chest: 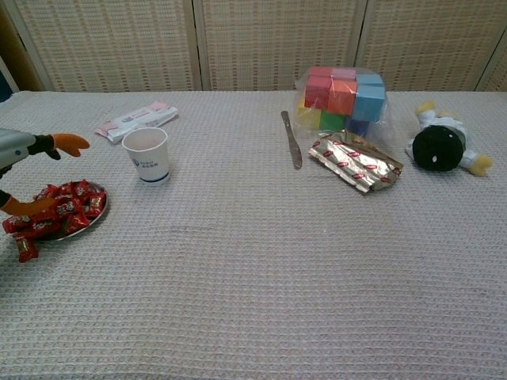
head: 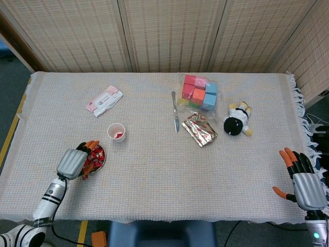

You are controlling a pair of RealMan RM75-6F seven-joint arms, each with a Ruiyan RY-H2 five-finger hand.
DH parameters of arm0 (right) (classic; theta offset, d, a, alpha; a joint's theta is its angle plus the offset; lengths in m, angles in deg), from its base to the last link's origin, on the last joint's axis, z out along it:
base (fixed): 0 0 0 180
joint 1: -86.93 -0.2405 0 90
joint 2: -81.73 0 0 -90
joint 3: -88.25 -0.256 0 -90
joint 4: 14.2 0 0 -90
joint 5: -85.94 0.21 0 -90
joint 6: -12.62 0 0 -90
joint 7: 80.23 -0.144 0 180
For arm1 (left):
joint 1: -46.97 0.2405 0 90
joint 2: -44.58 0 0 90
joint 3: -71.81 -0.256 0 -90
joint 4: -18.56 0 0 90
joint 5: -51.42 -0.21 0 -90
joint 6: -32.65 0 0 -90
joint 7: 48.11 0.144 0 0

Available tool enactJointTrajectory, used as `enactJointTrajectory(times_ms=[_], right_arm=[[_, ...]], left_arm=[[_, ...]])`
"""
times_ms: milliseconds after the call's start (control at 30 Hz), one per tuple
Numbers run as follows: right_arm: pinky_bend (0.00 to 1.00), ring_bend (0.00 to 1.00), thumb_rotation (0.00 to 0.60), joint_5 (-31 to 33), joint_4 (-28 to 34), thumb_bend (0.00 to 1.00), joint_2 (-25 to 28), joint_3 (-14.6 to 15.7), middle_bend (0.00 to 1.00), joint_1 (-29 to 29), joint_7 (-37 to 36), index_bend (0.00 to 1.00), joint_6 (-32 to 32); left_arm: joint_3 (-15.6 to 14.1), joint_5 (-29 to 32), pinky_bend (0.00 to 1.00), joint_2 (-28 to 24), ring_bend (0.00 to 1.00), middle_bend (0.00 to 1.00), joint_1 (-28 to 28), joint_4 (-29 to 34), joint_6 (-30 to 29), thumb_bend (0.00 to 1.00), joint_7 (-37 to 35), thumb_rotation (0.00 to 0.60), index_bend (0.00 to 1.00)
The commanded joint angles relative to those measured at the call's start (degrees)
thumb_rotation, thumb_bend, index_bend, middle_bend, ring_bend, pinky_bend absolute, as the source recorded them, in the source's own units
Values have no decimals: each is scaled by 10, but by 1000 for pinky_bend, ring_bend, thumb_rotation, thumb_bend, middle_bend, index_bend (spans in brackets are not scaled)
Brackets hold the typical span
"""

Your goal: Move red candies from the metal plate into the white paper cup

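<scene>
The left hand (head: 72,163) hangs over the metal plate (head: 101,159) with its orange-tipped fingers (chest: 70,142) spread wide and nothing between them. In the chest view one fingertip reaches out above the pile of red candies (chest: 59,210), while another lies low at the pile's near-left edge, touching or almost touching the wrappers; which, I cannot tell. In the head view the hand covers the plate's 9 o'clock half, and candies show past the fingertips on the 3 o'clock side. One loose candy (chest: 25,250) lies on the cloth just off the plate's rim at about 7 o'clock in the chest view.

The white paper cup (head: 116,132) stands upright near the plate, at about 1 o'clock from it in the head view, apart from the hand. From above, red shows inside the cup at its bottom.

The right hand (head: 302,179) sits well apart at the table's 4 o'clock corner, fingers splayed and holding nothing.

Beyond the cup, at its 11 o'clock, lies a pink and white packet (head: 104,101).
</scene>
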Motion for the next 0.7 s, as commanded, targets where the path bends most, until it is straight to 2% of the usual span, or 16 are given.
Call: enactJointTrajectory(times_ms=[33,433,700], right_arm=[[0,0,600,-3,1,45,-1,2,0,-1,1,0,-2],[0,0,600,-7,2,46,0,3,0,-1,0,0,2],[0,0,600,-6,2,45,0,3,0,0,0,0,3]], left_arm=[[-5,11,999,0,168,103,10,-11,3,367,8,600,70],[-1,60,999,17,163,111,15,-44,52,367,69,600,102],[8,76,1000,28,203,126,5,-52,78,363,91,600,142]])
